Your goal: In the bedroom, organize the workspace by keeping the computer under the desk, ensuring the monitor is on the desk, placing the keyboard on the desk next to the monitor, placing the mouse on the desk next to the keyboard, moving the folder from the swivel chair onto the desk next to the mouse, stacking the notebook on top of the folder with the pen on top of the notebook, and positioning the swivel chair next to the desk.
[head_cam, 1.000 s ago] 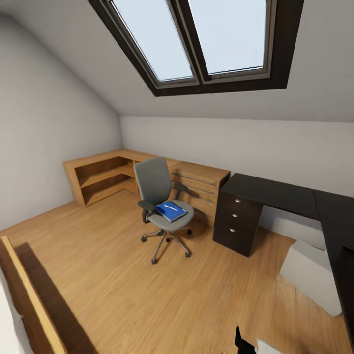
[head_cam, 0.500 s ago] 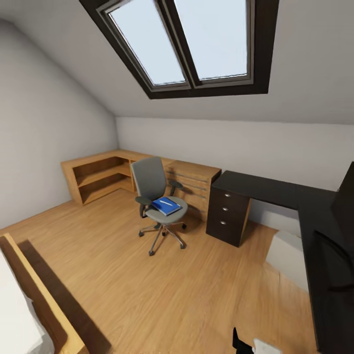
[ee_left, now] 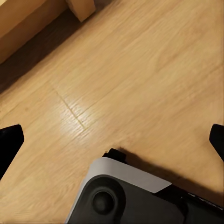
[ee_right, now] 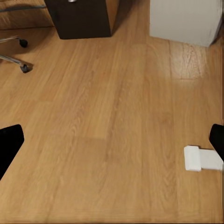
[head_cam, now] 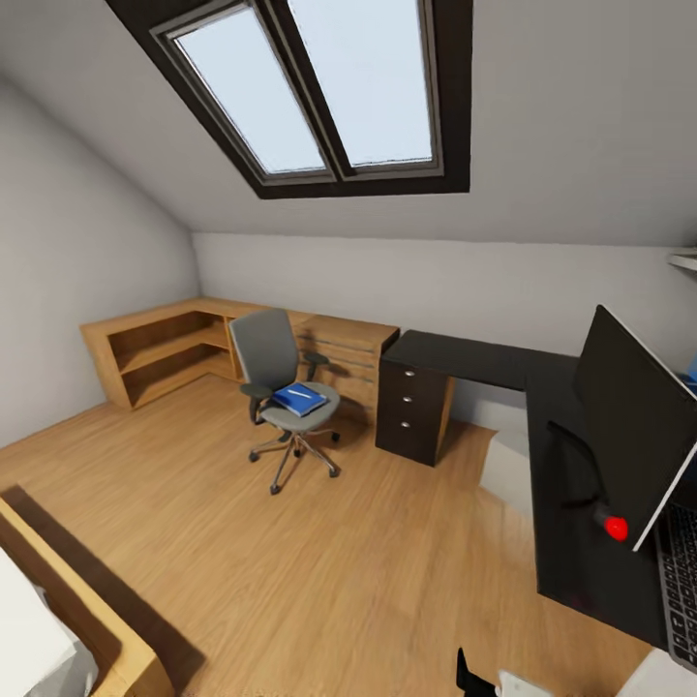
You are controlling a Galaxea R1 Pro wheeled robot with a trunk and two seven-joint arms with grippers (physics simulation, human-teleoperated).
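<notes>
In the left wrist view the left gripper hangs spread and empty over wooden floor; the right gripper is likewise spread above floorboards, the computer ahead of it. From the head, the swivel chair, well apart from the desk, carries the notebook and pen, while monitor and keyboard sit on the desk.

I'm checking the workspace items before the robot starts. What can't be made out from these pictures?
- Folder: head view, any folder beneath the notebook on the swivel chair is hidden.
- Keyboard: head view, cut off by the right edge.
- Computer: head view, mostly behind the desk.
- Pen: head view, just a thin white streak.
- Mouse: unseen; the monitor blocks the desk behind it.
</notes>
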